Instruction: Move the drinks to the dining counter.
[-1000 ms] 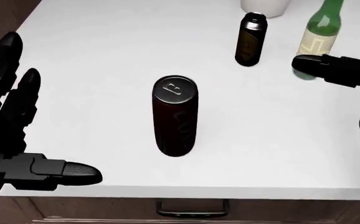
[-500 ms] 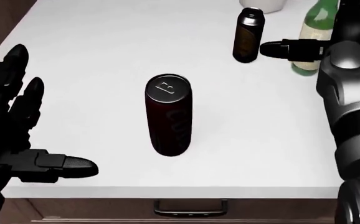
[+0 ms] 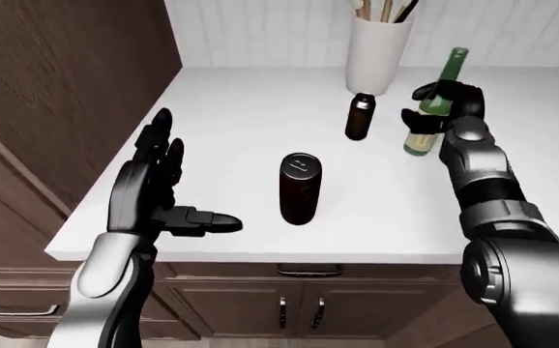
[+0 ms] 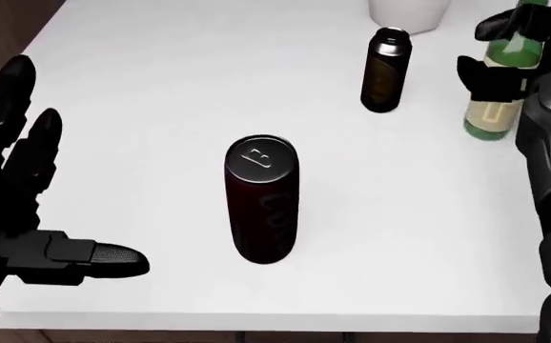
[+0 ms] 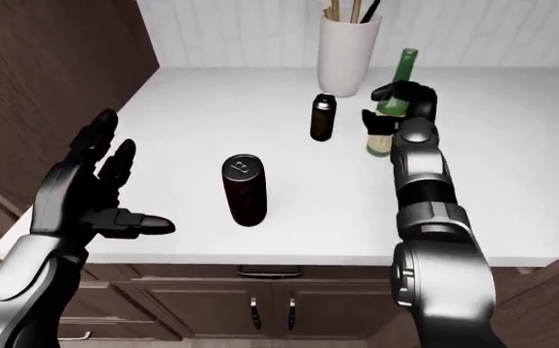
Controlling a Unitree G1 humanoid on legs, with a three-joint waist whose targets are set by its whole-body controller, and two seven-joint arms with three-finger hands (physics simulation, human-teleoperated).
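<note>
Since 0.5 s ago the right hand (image 3: 444, 101) has moved from the gap between the 2 far drinks onto the green bottle (image 3: 432, 109); in the head view its thumb no longer points left toward the small dark bottle (image 4: 384, 69) but sits against the green glass, with fingers showing on both sides of the neck. The fingers appear wrapped round the bottle's upper body, though how firmly they close cannot be told. The bottle stands upright on the white counter (image 3: 231, 109), in the same spot as before.

The left hand (image 5: 91, 192) has barely shifted: it hangs over the counter's near left edge with its fingers spread wide and the thumb (image 4: 94, 259) pointing right toward the dark red can (image 4: 260, 200), well apart from it and touching nothing. The can stands upright near the counter's middle, unchanged. The small dark bottle stands upright just left of the green one, below a white utensil holder (image 3: 376, 51).
</note>
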